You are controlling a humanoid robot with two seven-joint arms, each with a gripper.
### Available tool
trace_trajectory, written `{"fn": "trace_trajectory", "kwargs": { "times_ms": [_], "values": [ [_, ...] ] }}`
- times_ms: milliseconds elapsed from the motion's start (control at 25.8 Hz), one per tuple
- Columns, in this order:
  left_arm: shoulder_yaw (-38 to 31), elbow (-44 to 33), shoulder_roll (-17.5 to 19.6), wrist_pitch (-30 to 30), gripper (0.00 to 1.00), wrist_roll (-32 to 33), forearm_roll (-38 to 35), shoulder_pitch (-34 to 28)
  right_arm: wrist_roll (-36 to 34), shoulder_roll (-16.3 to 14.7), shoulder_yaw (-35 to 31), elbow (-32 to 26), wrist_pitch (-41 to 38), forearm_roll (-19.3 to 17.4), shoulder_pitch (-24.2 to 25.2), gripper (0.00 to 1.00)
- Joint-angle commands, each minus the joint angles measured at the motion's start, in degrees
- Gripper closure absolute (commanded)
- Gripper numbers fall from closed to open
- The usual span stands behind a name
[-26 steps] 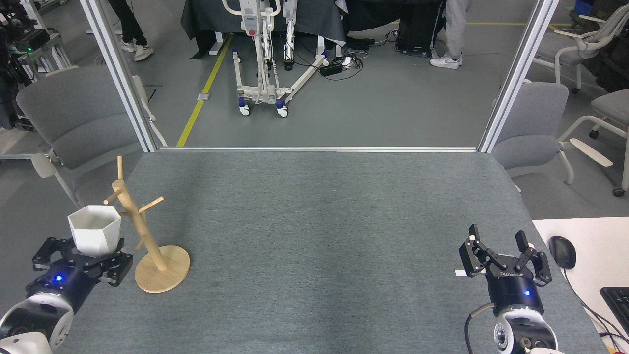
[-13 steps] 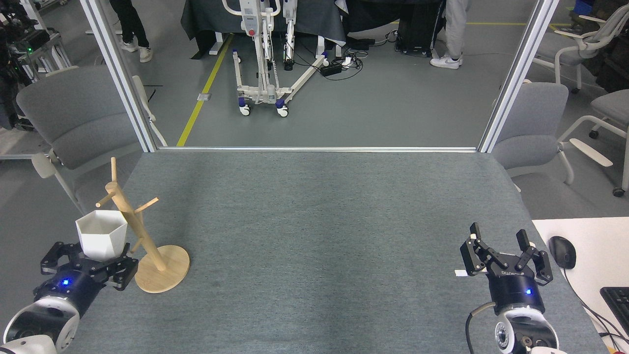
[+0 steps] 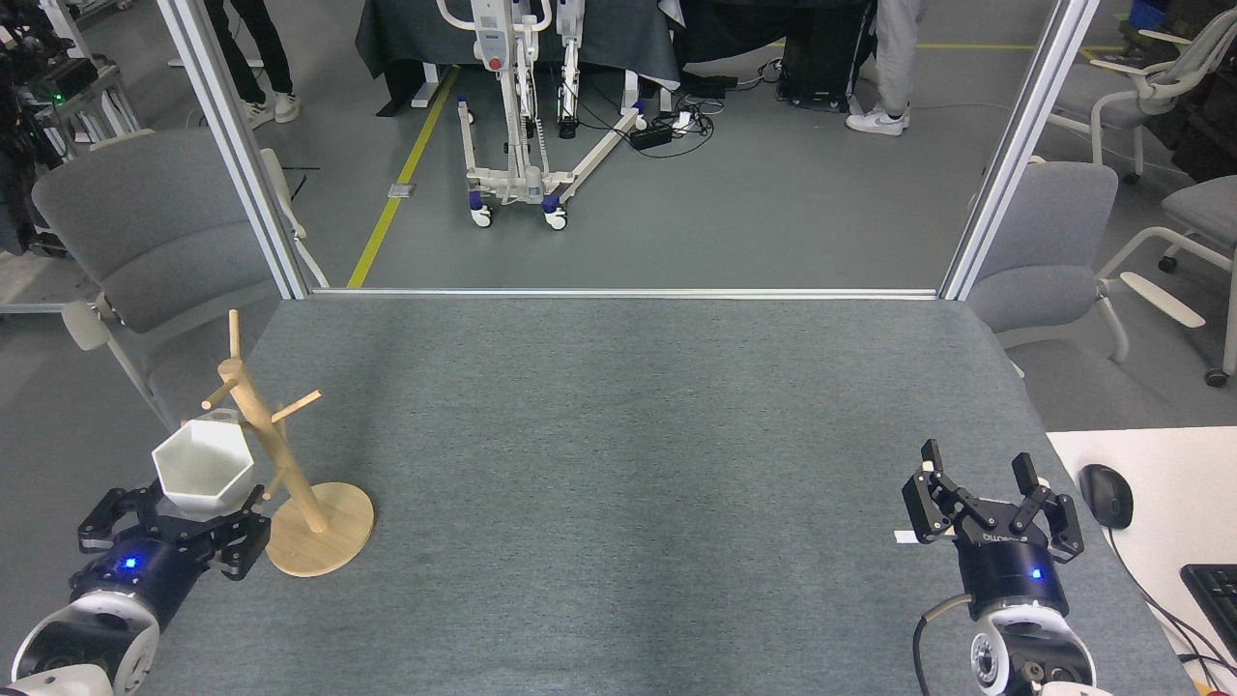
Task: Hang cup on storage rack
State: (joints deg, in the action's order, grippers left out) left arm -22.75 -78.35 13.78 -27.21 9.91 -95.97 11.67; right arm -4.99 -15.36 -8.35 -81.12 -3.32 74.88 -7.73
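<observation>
The white faceted cup [image 3: 205, 469] is at the table's left edge, tilted so its hexagonal opening faces me. Its narrow base sits between the fingers of my left gripper [image 3: 196, 514], which is shut on it from below. The cup's far side touches the post of the storage rack [image 3: 275, 454], just under the left peg. I cannot tell whether the handle is on a peg. The bamboo rack stands on its round base [image 3: 329, 541] to the right of the cup. My right gripper [image 3: 976, 469] hangs open and empty at the front right, far from both.
A white desk with a black mouse [image 3: 1105, 495] and a keyboard [image 3: 1216, 590] adjoins the table's right edge. Grey chairs stand at the left [image 3: 145, 232] and right [image 3: 1049, 242]. Metal frame posts rise at the far corners. People's legs and equipment are beyond the table.
The cup moved right against the rack, pushing its top left, and is now tipped towards me. The rack has swung back upright. My left gripper dropped slightly; the right arm stayed still.
</observation>
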Motion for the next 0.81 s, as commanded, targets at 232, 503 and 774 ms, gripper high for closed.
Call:
{"fn": "trace_trajectory", "kwargs": {
  "times_ms": [232,503,774],
  "values": [
    [-0.01,0.83,-0.95,0.67,0.02,-2.43,0.17,0.02,-0.02,-0.02,0.00,0.00,0.07,0.00,0.00,0.01],
    [-0.01,5.66,-2.88,0.93,0.02,-2.52,0.17,0.11,-0.02,-0.02,0.08,0.00,0.07,0.00,0.00,0.01],
    [-0.10,8.12,-3.41,1.02,0.02,-2.52,0.26,-0.15,0.25,0.33,0.26,-0.53,-0.11,0.09,0.61,0.01]
  ]
}}
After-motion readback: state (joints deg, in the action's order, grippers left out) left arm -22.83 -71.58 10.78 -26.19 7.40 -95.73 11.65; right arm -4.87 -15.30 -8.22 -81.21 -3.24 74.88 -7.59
